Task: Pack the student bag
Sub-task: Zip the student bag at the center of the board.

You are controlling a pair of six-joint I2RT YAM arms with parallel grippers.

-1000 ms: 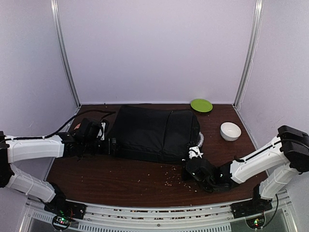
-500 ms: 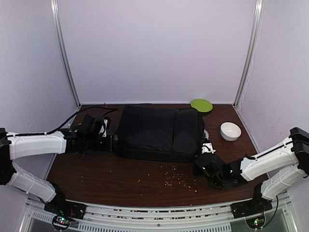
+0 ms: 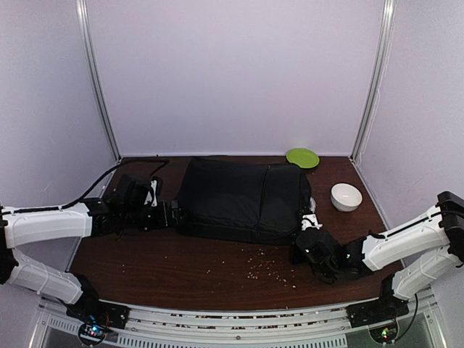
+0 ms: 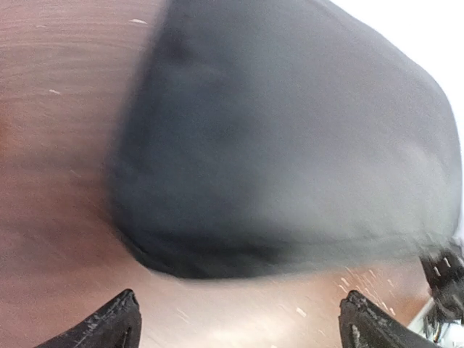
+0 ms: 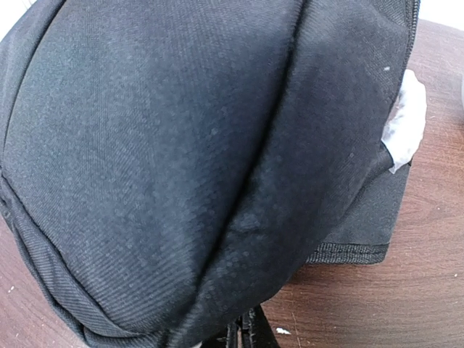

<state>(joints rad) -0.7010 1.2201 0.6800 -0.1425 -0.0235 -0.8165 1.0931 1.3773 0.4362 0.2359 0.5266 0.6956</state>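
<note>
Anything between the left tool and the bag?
Nothing but tabletop with a few pale crumbs; the left wrist view shows that strip between the open left tool and the student bag.

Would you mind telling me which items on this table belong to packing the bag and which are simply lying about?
For the job:
student bag
left tool
right tool

Just lying about:
green plate
white bowl
scattered crumbs
</note>
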